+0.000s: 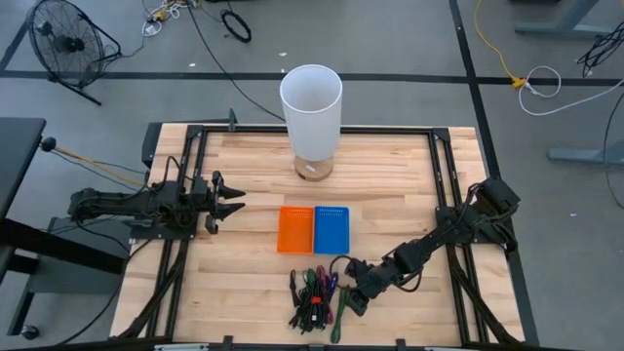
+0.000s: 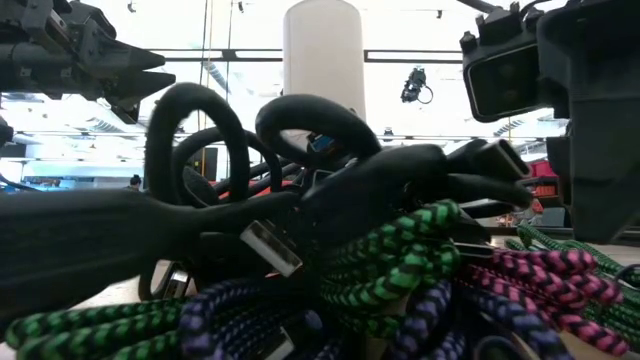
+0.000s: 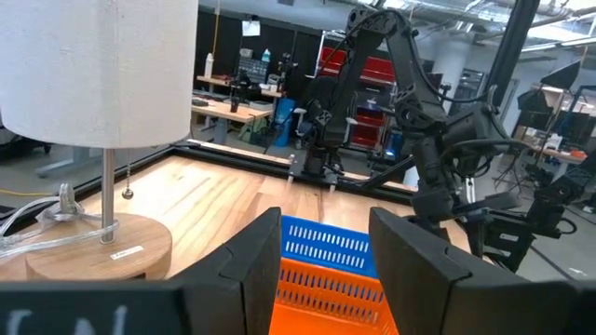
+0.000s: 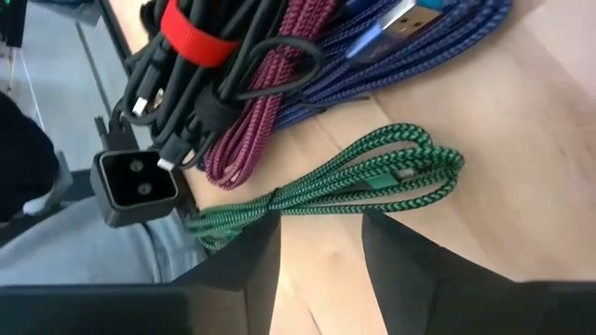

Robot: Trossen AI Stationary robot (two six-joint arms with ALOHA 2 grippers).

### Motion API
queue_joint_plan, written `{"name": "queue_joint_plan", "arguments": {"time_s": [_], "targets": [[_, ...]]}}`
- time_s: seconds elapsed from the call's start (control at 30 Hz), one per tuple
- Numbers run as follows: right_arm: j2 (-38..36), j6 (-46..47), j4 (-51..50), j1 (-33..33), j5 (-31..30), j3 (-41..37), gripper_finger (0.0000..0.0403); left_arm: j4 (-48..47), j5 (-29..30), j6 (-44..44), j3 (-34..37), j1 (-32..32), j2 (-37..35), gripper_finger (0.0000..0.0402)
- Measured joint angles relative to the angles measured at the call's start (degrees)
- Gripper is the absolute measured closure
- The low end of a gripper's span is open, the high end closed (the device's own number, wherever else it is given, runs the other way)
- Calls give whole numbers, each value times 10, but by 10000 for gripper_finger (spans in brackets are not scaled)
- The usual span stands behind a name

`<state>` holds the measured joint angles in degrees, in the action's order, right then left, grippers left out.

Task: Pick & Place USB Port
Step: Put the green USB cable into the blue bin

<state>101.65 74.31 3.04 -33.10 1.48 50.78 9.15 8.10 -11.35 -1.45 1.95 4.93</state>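
Right gripper [image 1: 357, 295] low over the near table edge, fingers [image 4: 244, 270] parted and empty, just beside the bundle of braided green, purple, magenta and black USB cables [image 1: 317, 298]. Green braided cable [image 4: 372, 181] lying on bare wood ahead of those fingers. Left gripper [image 1: 232, 203] idle at the table's left, fingers spread, facing the orange plastic tray [image 1: 295, 229] and blue plastic tray [image 1: 331, 228].

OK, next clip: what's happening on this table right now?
The right tool is down at the pile of braided USB cables near the table's front edge, its fingers open over a green cable and holding nothing yet. The left tool waits open at the table's left side. The orange bin and blue bin sit side by side in front of the lamp.
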Motion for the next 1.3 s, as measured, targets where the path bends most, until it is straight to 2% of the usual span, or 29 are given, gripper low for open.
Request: {"name": "queue_joint_plan", "arguments": {"time_s": [0.43, 0.7, 1.1, 1.3], "targets": [[0, 21, -5, -10, -2, 0, 227, 0, 0, 0, 0, 0, 0, 232], [13, 48, -6, -13, -35, 0, 227, 0, 0, 0, 0, 0, 0, 232], [78, 74, 96, -1, -44, 1, 227, -4, 0, 1, 0, 0, 0, 232], [80, 52, 87, 0, -66, 2, 250, -7, 0, 1, 0, 0, 0, 232]]}}
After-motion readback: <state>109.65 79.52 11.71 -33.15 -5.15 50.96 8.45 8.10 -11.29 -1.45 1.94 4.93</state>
